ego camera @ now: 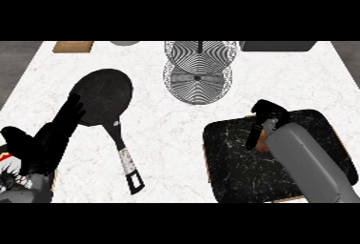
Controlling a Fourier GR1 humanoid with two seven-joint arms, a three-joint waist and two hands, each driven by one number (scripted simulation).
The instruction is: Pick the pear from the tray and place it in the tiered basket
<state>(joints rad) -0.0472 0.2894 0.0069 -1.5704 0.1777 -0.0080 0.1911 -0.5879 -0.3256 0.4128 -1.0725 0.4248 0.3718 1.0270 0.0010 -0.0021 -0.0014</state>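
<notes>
Down at the counter's near left corner, the left hand [44,143] rests open, black fingers straight and pointing up, its wrist cut off by the view's lower edge. Over on the near right, the grey right forearm comes in smooth and tube-like and covers a good strip of the tray [232,167]. That tray is a square slab with rounded corners, black flecked with white, a thin wooden rim just showing at its edges. And at the tray's far side we have the right hand [265,118], fingers curled downward round the pear [262,142]. Only a small tan sliver of the pear peeks out between a finger and the wrist, the rest is hidden, so its shape can't be read.

Moving out to mid-counter on the white marbled top, left of the tray and well apart from it: a round matte black frying pan [104,95], its handle running back toward the near edge with a pale band and a loop end.

Farther back, near the far edge, the tiered basket [198,71] stands as fine wire rings, two round tiers overlapping.
</notes>
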